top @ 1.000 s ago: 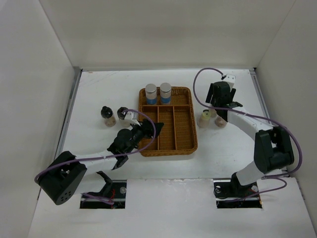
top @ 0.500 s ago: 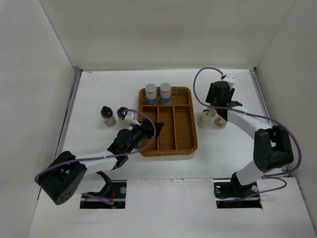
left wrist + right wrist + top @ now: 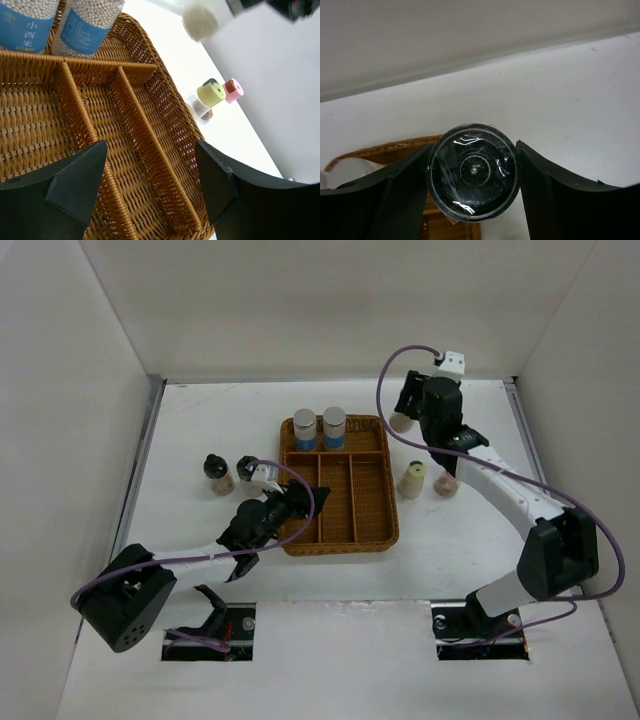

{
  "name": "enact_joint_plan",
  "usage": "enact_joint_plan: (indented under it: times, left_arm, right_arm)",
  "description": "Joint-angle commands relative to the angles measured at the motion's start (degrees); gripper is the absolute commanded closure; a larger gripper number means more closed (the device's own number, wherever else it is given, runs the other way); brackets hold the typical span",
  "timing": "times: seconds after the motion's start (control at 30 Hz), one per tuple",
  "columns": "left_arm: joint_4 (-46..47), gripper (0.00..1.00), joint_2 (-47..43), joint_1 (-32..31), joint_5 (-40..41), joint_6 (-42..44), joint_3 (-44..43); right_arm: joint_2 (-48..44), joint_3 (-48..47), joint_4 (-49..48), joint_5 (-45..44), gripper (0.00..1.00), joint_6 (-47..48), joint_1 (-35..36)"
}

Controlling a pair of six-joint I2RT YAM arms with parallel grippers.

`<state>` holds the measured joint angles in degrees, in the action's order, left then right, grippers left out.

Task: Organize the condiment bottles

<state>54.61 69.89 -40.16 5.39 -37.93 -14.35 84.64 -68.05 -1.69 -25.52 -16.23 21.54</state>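
My right gripper (image 3: 473, 148) has its jaws clamped on a jar (image 3: 472, 172). On that wrist view I see the jar end-on, a dark glossy round face filling the gap between the two black fingers (image 3: 402, 195), and I cannot tell which end it is. From above, the held jar shows as a tan body tilted in the grip, just off the far right corner of the wicker tray (image 3: 390, 530). On the left wrist view it is only a pale blur high against the wall.

My left gripper (image 3: 150, 170) has its jaws wide apart with nothing between them. It hangs over the near left part of the tray, and its fingers (image 3: 70, 185) frame the long woven compartments below.

In the tray's far compartment the two blue-banded jars (image 3: 305, 428) stand upright side by side with grey caps, close enough that I cannot tell if they touch.

On the table (image 3: 200, 570) to the right of the tray, the cream-capped jar (image 3: 412, 478) and the pink-capped jar (image 3: 445, 483) stand upright near each other, the pink one partly under my right arm. To the left of the tray stand the two dark-capped jars (image 3: 214, 472), also upright. The one nearer the tray is just beside my left arm's wrist and cable
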Motion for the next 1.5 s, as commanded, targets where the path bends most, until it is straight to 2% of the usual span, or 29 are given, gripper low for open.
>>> enact_joint_plan:
  times: [0.0,0.3,0.6,0.7,0.87,0.97,1.2,1.3,1.47]
  left_arm:
    - [2.6,0.30,-0.1,0.5,-0.7,-0.1,-1.7]
    - [2.5,0.30,-1.7,0.3,-0.5,0.1,-1.3]
    - [2.5,0.30,-0.8,0.5,-0.1,0.3,-1.5]
    - [2.5,0.30,-0.3,0.9,-0.9,-0.2,-1.7]
    - [2.4,0.30,-0.5,1.1,0.0,0.4,-1.6]
    - [2.1,0.30,-1.4,1.0,0.2,0.8,-1.5]
    - [1.4,0.30,-2.3,1.6,1.5,2.3,-1.4]
    - [0.6,0.30,-2.4,1.4,3.0,3.2,-1.8]
    - [-4.3,0.32,-7.4,0.3,6.2,5.4,-4.3]
  right_arm:
    - [3.4,-6.6,-7.5,2.6,0.52,0.6,3.5]
    - [14.1,-13.9,-6.8,5.2,0.52,0.8,6.6]
    - [20.3,-12.7,-7.3,4.5,0.50,0.6,8.7]
    - [22.1,-12.5,-7.6,4.4,0.47,0.8,9.3]
    - [22.8,-11.6,-8.7,3.7,0.31,0.5,9.7]
    - [21.7,-10.7,-9.0,3.7,0.23,0.2,9.8]
    - [15.1,-7.0,-9.4,3.9,0.12,-1.3,10.1]
    - [10.5,-3.3,-10.0,3.7,0.12,-2.2,10.0]
    - [0.1,7.3,-13.2,3.7,0.14,-5.2,10.1]
